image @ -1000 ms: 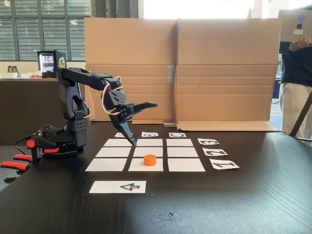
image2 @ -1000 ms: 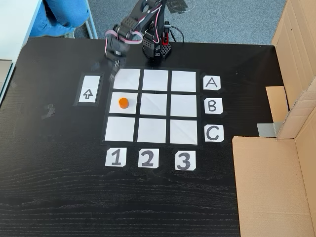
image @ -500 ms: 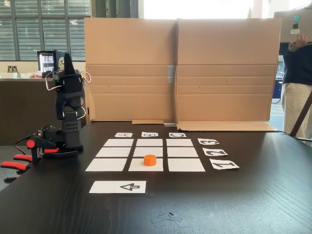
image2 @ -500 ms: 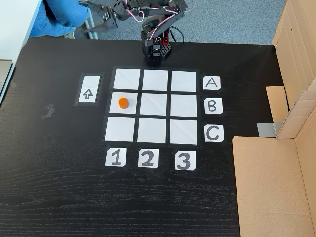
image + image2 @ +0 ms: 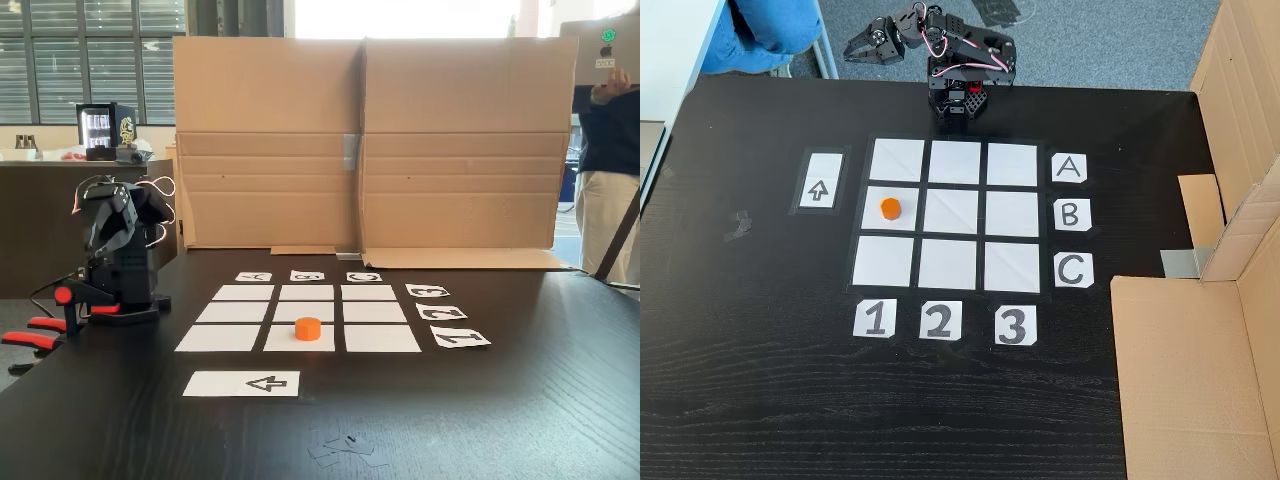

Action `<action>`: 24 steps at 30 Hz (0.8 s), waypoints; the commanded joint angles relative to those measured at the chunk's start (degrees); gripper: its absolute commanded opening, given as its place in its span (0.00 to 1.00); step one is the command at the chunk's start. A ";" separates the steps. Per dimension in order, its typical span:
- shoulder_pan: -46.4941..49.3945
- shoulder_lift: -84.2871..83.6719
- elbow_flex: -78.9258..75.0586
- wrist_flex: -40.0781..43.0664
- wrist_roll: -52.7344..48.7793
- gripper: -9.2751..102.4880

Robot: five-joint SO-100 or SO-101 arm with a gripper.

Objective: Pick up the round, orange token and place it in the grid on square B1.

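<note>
Token point(image 5: 890, 208) on square B1 point(image 5: 903, 219) of grid point(image 5: 955, 265); gripper point(image 5: 852, 50) folded far back, fingers together, empty.

Black wood-grain table point(image 5: 740, 380). White strip with a black arrow point(image 5: 818, 181), lying flat, below the gripper point(image 5: 855, 48) and slightly to its left in the downward-looking fixed view. Blue-clad person point(image 5: 765, 35), near the gripper on its left, beyond the table edge. Folded cardboard screen point(image 5: 1180, 370), well apart to the gripper's right, with grey tape point(image 5: 1185, 263) at its joint. Scraps of clear tape point(image 5: 738, 225), well below-left of the gripper. In the side-on fixed view, red-handled clamps point(image 5: 30, 335) sit at the table edge.
</note>
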 commanded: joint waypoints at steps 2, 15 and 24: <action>3.34 1.41 3.96 0.70 -2.37 0.07; 6.33 1.58 7.12 -0.09 -4.04 0.07; 6.24 1.41 7.03 -0.09 -4.04 0.08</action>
